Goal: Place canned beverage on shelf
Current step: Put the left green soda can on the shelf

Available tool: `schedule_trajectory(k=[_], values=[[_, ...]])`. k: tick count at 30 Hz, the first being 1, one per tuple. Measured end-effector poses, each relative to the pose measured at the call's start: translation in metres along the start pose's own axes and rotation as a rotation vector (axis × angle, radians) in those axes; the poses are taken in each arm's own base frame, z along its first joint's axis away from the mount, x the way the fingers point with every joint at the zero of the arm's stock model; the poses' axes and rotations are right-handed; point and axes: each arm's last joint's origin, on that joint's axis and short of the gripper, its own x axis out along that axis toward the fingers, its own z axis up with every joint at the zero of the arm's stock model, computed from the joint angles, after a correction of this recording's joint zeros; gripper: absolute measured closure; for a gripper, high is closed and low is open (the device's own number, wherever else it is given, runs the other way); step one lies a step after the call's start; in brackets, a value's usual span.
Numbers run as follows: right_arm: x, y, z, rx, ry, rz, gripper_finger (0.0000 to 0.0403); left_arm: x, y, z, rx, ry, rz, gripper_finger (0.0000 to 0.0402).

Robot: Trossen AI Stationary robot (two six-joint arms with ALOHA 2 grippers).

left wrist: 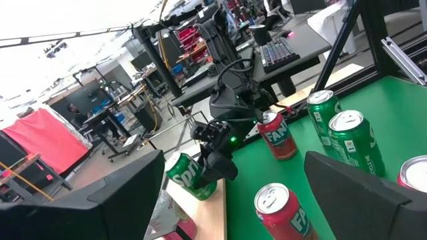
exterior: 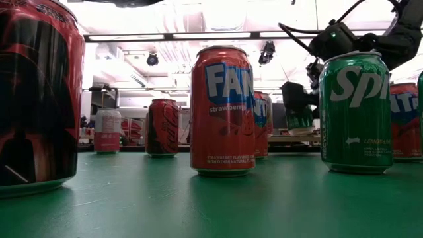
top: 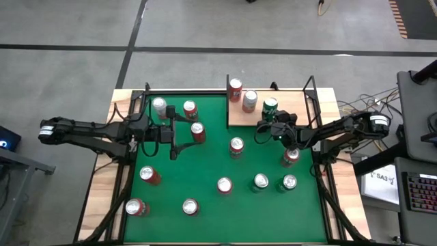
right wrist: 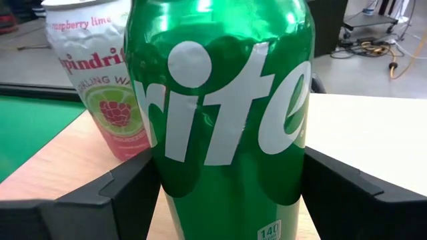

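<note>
Right hand [top: 268, 121] reaches over the shelf [top: 297, 109], a flat pale-wood board edged by thin black rods at the far right corner of the counter; between its two dark fingers [right wrist: 127, 193] stands an upright green Sprite can [right wrist: 223, 113], fingers spread wide at either side of the can's lower body; whether they press the metal or stand just off it cannot be told; can base sits on the board. Just beside it on the same board a white raspberry-lime sparkling-water can [right wrist: 100, 80], and farther along a red soda can [top: 235, 88], both upright. Left hand [top: 179, 134] hovers over the left part of the green felt counter [top: 205, 167], fingers wide apart, nothing held, with a red can [top: 198, 131] just beside it and a silver-topped can [top: 159, 105] and another red can [top: 190, 108] near. Across the felt stand further red and green cans, well apart from one another, all upright; a dark red can with a printed figure stands nearest the low camera. Beyond the counter: grey concrete floor, desks with keyboards, cables, bright ceiling light strips.
</note>
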Motion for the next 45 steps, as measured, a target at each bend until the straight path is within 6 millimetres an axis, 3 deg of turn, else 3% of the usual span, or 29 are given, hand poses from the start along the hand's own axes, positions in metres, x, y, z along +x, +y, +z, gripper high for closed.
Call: schedule_trajectory(k=[18,45], values=[[0.01,-0.007,0.005,-0.001,-0.016,-0.072,0.0056,0.001,0.0,-0.001,0.001,0.003,-0.002,0.0057],[0.005,-0.009,0.014,0.044,-0.017,-0.025,0.0078,0.001,0.0,-0.001,0.001,0.003,-0.002,0.0057]])
